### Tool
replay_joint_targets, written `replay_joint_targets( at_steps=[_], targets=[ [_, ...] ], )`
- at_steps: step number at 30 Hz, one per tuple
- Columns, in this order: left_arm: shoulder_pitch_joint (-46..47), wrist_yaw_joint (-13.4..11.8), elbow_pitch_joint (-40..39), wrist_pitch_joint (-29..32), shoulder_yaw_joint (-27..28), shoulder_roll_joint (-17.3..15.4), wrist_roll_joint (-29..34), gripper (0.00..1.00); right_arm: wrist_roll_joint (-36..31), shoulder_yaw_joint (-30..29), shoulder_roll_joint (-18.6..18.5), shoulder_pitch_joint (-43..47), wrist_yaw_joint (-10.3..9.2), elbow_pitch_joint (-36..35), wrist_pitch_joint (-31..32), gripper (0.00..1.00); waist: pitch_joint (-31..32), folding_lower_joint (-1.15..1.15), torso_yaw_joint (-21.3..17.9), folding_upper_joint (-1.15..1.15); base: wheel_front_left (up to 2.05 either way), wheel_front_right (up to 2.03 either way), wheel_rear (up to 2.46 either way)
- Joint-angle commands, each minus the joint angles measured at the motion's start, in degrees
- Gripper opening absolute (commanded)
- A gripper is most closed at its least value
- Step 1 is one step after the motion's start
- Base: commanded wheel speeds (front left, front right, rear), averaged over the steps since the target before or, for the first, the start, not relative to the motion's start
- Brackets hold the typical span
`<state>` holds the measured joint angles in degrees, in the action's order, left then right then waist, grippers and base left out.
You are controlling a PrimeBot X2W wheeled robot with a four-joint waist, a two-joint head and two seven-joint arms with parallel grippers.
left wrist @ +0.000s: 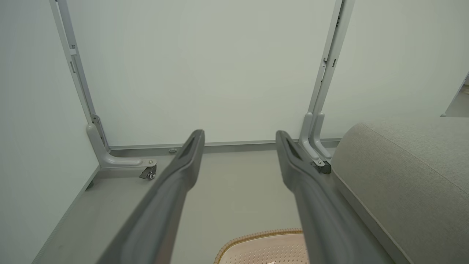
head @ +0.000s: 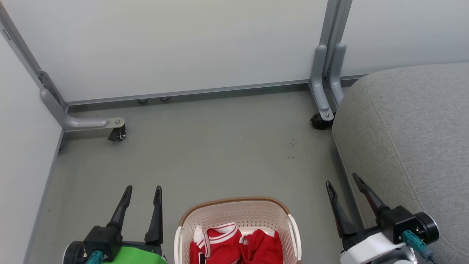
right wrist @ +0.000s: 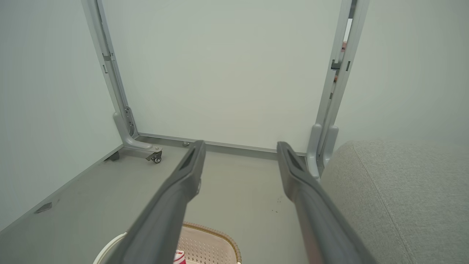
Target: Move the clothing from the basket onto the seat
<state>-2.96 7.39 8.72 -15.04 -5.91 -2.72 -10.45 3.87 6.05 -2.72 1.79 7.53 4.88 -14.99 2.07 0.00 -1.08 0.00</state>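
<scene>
- Both tools are empty: your left gripper (head: 143, 190) at the lower left of the head view and your right gripper (head: 342, 180) at the lower right each have their fingers spread wide apart.
- The clothing (head: 236, 245) lies bunched in the basket (head: 234, 201) at the bottom centre, between the two grippers, with red cloth and white striped trim facing up.
- The seat (head: 410, 128) lies along the right side, just beside your right gripper. Nothing red is on it, so the transfer looks not yet begun.
- Expect the garments to be light, limp and probably a little slick. They will drape and trail rather than hold a shape, and the two pieces may cling together.
- Take hold on a raised fold or the thicker striped trim near the middle of the heap, and pinch a good bunch of cloth rather than one thin edge.
- Lift high enough for the hanging tail to clear the basket rim, or the light basket may drag or tip.
</scene>
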Motion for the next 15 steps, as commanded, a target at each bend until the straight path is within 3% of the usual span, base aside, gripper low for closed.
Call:
replay_joint_targets(
  at_steps=[1, 10, 15],
  targets=[
    [-0.37, 0.18, -0.15, -0.21, -0.05, -0.31, 0.32, 1.00, -0.36, 0.00, -0.31, 0.35, -0.08, -0.14, -0.29, 1.00, -0.34, 0.00, -0.04, 0.00, 0.00, 0.00, 0.00],
    [1.98, 0.18, 0.44, -0.21, -1.32, -0.31, 0.43, 1.00, -0.73, 0.16, -0.31, -1.32, -0.08, -0.75, -0.29, 1.00, -4.77, 0.00, -0.13, 0.00, 0.00, 0.00, 0.00],
    [5.07, 0.18, 0.73, -0.21, -3.00, -0.30, 0.42, 1.00, -0.76, -0.70, -0.31, -3.68, -0.08, -1.56, -0.28, 1.00, -10.17, 0.00, 0.10, 0.00, 0.00, 0.00, 0.00]
  ],
)
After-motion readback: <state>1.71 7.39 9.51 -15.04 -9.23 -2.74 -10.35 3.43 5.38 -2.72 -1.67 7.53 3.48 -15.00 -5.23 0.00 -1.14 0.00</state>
